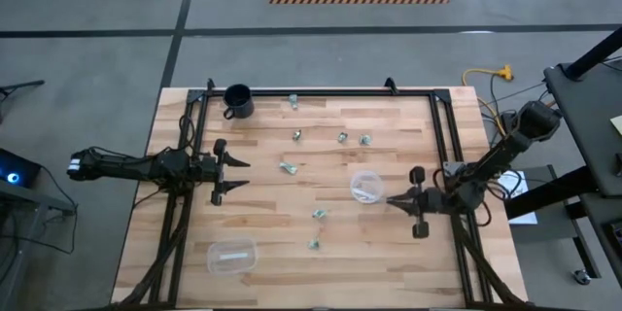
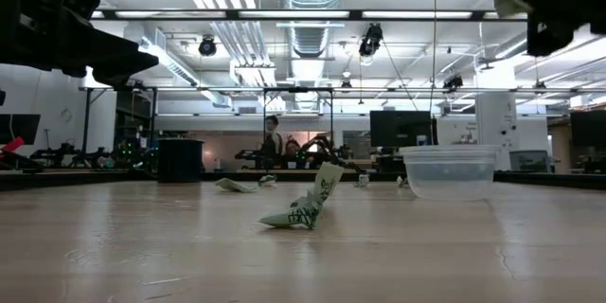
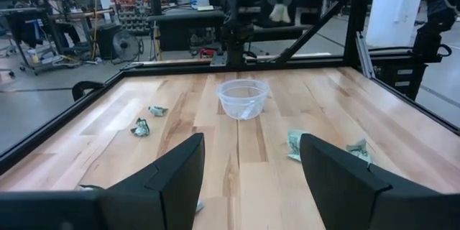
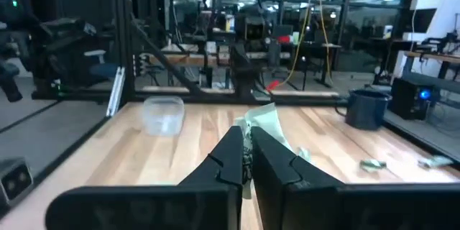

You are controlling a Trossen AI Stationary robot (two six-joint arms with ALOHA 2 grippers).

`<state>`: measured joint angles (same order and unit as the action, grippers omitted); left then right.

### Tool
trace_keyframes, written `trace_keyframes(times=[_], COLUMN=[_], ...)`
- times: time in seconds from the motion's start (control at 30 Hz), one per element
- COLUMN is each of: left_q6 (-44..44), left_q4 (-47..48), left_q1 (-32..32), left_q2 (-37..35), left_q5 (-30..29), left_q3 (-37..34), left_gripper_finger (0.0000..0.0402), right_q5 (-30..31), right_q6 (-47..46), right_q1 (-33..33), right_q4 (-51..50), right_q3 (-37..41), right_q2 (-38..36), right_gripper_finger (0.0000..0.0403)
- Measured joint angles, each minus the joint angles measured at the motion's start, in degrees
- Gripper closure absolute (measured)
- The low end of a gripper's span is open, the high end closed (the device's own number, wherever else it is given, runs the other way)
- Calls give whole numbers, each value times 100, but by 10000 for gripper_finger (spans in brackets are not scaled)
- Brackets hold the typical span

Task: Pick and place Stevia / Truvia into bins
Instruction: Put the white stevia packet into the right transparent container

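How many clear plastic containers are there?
2. The round bowl is right of centre, beside the right gripper; the rectangular tub is low and a little left of centre in the high view.

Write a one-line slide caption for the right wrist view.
Right gripper shut on a Truvia packet, rectangular tub beyond.

The wooden table [image 1: 389, 243] carries scattered sweetener packets [image 1: 289, 167], a round clear bowl [image 1: 365, 187], a clear tub [image 1: 231, 256] and a black mug [image 1: 238, 101].
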<state>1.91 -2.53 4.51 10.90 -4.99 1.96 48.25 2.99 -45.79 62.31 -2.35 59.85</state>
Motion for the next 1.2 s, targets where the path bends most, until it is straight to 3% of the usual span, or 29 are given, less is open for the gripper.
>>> trace_keyframes(times=[0.27,0.6,0.83,1.2], left_q6=[0,0,0,0], left_q4=[0,-2,2,0], left_q1=[0,2,0,0], left_q2=[22,33,37,33], left_q5=[2,2,2,2], left_q3=[0,0,0,0], left_gripper_finger=[189,189,189,189], right_q5=[-190,-2209,-2877,-3323], right_q6=[-175,-614,-563,-580], right_q1=[692,2386,2911,3469], right_q4=[-115,-597,-589,-596], right_q3=[137,186,186,186], right_q2=[-23,-35,-52,-47], right_gripper_finger=[395,395,395,395])
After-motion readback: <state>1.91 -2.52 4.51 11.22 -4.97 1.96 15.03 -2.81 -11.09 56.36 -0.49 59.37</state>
